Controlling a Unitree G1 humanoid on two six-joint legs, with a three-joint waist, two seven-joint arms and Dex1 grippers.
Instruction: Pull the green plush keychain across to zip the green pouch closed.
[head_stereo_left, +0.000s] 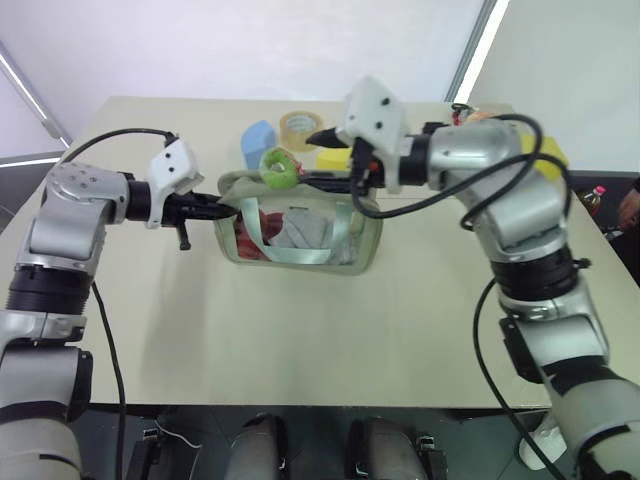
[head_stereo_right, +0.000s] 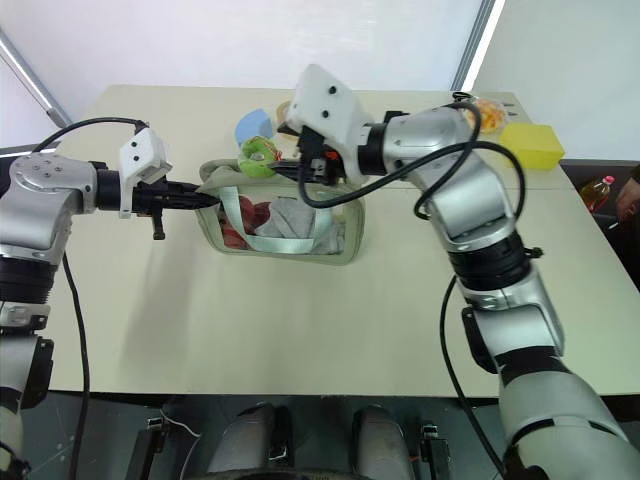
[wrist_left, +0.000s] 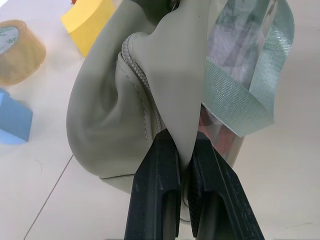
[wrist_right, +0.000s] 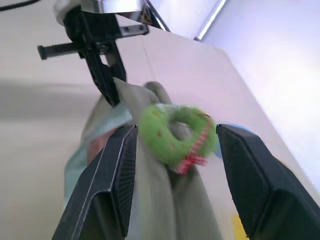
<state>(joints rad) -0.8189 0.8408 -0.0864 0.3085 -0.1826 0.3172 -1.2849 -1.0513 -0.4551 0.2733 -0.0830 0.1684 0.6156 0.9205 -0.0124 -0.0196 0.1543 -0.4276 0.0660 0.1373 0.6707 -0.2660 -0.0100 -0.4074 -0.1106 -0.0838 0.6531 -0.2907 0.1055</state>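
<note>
The green pouch (head_stereo_left: 360, 242) lies on the table with its clear window facing me and a pale strap looped over it. My left gripper (head_stereo_left: 225, 207) is shut on the fabric at the pouch's left end (wrist_left: 175, 100), pinching a fold between its fingers (wrist_left: 157, 190). The green plush keychain (head_stereo_left: 279, 167), a lime fuzzy ring with a little pink, sits on the pouch's top edge near the left end. My right gripper (head_stereo_left: 308, 157) is open just short of it. In the right wrist view the keychain (wrist_right: 175, 132) shows beyond the two fingers (wrist_right: 117, 175), with a gap on each side.
Behind the pouch stand a blue block (head_stereo_left: 258, 135), a roll of brown tape (head_stereo_left: 300, 127) and a yellow sponge (head_stereo_left: 333, 158). Another yellow block (head_stereo_right: 530, 142) lies at the far right of the table (head_stereo_left: 300, 340). A bottle (head_stereo_right: 595, 190) stands off the table's right edge.
</note>
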